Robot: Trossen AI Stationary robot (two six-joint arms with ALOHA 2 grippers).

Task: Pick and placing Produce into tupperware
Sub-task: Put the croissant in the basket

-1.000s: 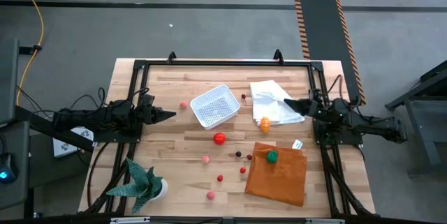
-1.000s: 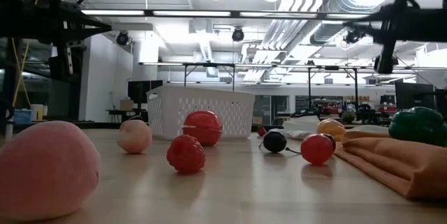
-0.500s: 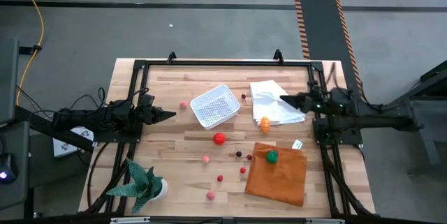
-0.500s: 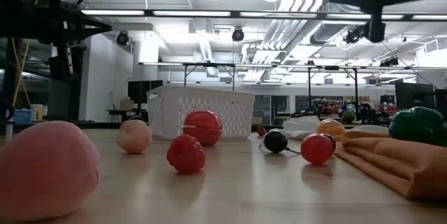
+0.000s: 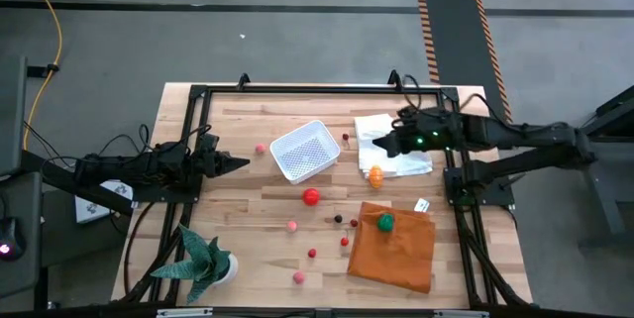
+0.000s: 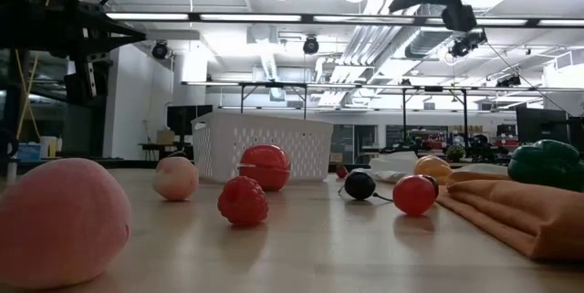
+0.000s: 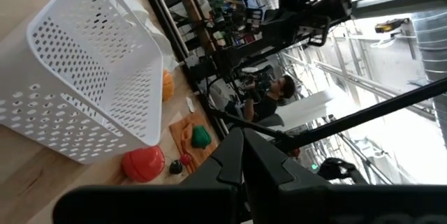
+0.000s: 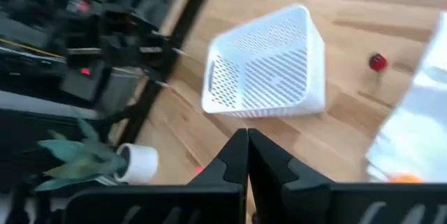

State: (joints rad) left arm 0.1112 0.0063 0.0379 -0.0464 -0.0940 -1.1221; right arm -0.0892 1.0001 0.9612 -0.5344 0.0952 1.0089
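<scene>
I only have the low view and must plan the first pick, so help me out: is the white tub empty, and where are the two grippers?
Observer: The high view shows the tupperware holding nothing.
Operator: The right gripper?
Observer: The right gripper, shut and holding nothing, hangs over the white cloth, right of the tub.
Operator: And the left?
Observer: The left gripper, shut, waits at the table's left edge, beside a pink ball.
Operator: What lies on the orange cloth?
Observer: A green piece, near the orange cloth's far edge.
</scene>
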